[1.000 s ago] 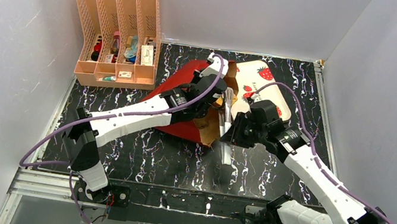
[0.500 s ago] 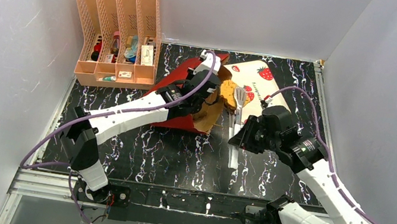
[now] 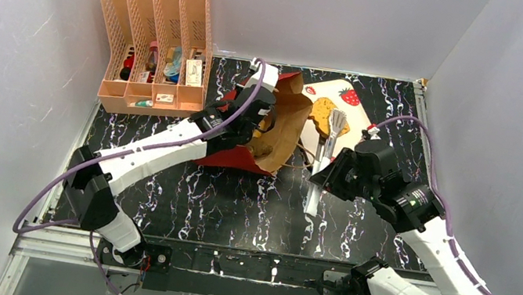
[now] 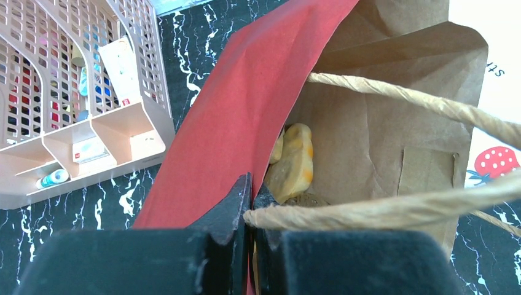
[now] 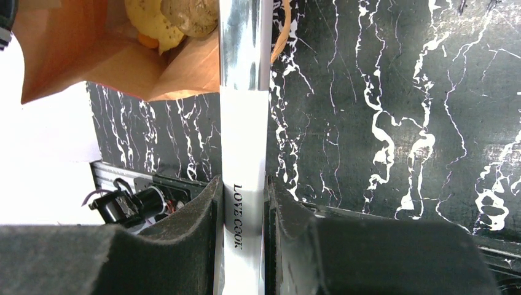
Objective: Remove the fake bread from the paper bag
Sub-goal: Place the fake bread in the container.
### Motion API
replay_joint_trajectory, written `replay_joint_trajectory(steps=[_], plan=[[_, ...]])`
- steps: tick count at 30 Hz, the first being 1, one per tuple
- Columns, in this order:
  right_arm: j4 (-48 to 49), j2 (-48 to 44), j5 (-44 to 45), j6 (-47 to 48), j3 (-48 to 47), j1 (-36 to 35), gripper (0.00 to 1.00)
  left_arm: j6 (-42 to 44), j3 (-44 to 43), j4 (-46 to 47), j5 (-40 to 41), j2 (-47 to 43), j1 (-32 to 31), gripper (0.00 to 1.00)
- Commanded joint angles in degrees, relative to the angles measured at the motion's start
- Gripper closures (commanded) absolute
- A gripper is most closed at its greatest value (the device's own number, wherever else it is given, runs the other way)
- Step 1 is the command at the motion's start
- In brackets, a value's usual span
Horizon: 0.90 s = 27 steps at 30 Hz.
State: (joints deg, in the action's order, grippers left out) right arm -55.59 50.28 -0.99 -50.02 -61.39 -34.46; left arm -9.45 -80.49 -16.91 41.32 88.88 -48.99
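The red paper bag (image 3: 229, 157) lies on its side, its brown mouth (image 3: 286, 124) facing right. My left gripper (image 3: 251, 110) is shut on the bag's upper red wall (image 4: 246, 110) at the mouth rim, holding it open. Inside lie a yellow bread piece (image 4: 293, 163) and a darker one (image 4: 307, 200); a tan piece shows in the top view (image 3: 262, 146). My right gripper (image 3: 327, 175) is shut on a silver tool with a white handle (image 5: 244, 153). The tool's slotted head (image 3: 338, 120) holds a golden-tan bread piece (image 3: 318, 113) above the strawberry-printed board (image 3: 358, 115).
A peach slotted organiser (image 3: 152, 43) with small items stands at the back left. The bag's tan cord handles (image 4: 399, 98) cross in front of the left wrist camera. White walls close in both sides and the back. The table is black marble pattern (image 3: 233, 206).
My right gripper drew the tool out of the bag and moved right; the golden-tan bread went with it over the strawberry board. My left gripper moved slightly left, still holding the bag's mouth.
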Motion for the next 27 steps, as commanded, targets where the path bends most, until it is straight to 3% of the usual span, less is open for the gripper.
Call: replay_joint_trajectory(steps=[1, 18, 27], plan=[[3.71, 0.46, 3.97, -2.42, -3.65, -0.26, 1.0, -0.21, 1.72, -0.82, -0.91, -4.27, 0.65, 1.0], [11.24, 11.44, 13.69, -3.39, -7.11, -0.11, 1.0, -2.17, 6.83, 0.04, -1.82, -10.23, 0.65, 1.0], [22.45, 22.05, 3.01, 3.39, -7.47, 10.65, 1.0, -2.03, 8.77, -2.31, 0.95, -13.34, 0.65, 1.0]])
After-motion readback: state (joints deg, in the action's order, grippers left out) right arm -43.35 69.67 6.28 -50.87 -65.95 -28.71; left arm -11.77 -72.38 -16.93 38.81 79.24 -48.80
